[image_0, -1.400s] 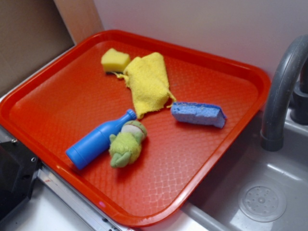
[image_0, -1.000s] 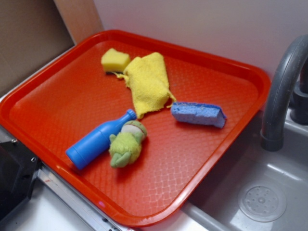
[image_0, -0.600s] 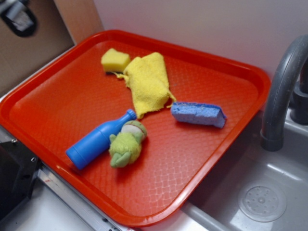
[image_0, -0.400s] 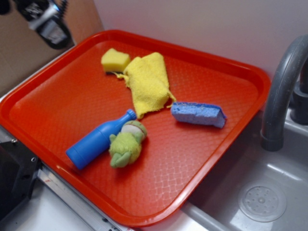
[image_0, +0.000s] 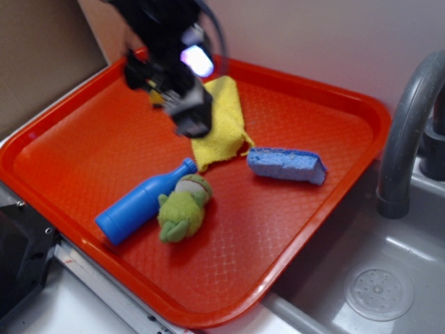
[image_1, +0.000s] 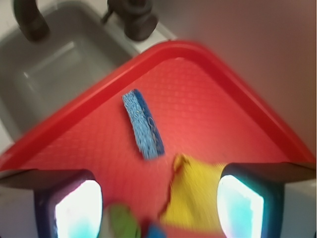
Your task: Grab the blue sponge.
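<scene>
I hold the gripper (image_0: pixel 182 104) spread wide above the yellow cloth (image_1: pixel 195 191). The blue sponge (image_0: pixel 286 165) lies just beyond the cloth's corner; descending early, I risk snagging cloth instead.

The black, motion-blurred tool (image_0: pixel 182 104) is a blocky cluster of dark housings with a bright whitish-violet glow on its upper part and a thin dark cable arcing above it. Its lower end is a squarish dark block. In the wrist view, two fingers (image_1: pixel 77 208) frame the bottom corners: dark casings with rounded edges, each faced with a pale, glowing cyan-white pad (image_1: pixel 240 208).
</scene>
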You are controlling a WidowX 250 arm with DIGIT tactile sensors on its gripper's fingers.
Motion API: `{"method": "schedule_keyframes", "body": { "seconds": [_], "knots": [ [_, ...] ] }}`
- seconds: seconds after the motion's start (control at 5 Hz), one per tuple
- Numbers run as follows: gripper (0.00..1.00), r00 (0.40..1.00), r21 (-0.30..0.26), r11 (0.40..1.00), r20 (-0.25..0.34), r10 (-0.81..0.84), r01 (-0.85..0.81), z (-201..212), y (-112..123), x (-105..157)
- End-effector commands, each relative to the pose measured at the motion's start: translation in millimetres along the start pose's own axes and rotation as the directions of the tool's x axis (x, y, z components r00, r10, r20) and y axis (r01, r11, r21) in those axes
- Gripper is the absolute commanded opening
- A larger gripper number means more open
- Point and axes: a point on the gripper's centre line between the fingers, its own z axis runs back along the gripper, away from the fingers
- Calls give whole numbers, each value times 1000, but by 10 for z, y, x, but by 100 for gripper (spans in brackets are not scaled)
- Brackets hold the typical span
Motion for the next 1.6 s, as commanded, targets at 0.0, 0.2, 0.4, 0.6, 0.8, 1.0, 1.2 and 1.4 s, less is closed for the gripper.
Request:
{"method": "schedule_keyframes", "body": {
  "seconds": [0.0,0.2,0.4,0.6,0.8,1.0,1.2,1.4],
  "knots": [
    [100,991,-15,991,-27,-134,134,-413,-161,343],
    [100,984,-26,987,-77,-163,161,-612,-231,335],
    [100,976,-30,983,-116,-182,180,-768,-289,298],
    [0,972,-33,984,-151,-180,177,-855,-314,267],
    [0,973,-30,987,-164,-161,158,-868,-276,243],
    [0,972,-5,989,-189,-143,145,-895,-244,198],
    [0,974,16,993,-197,-114,120,-883,-138,156],
    [0,980,43,996,-187,-64,73,-784,-13,162]
  ]
}}
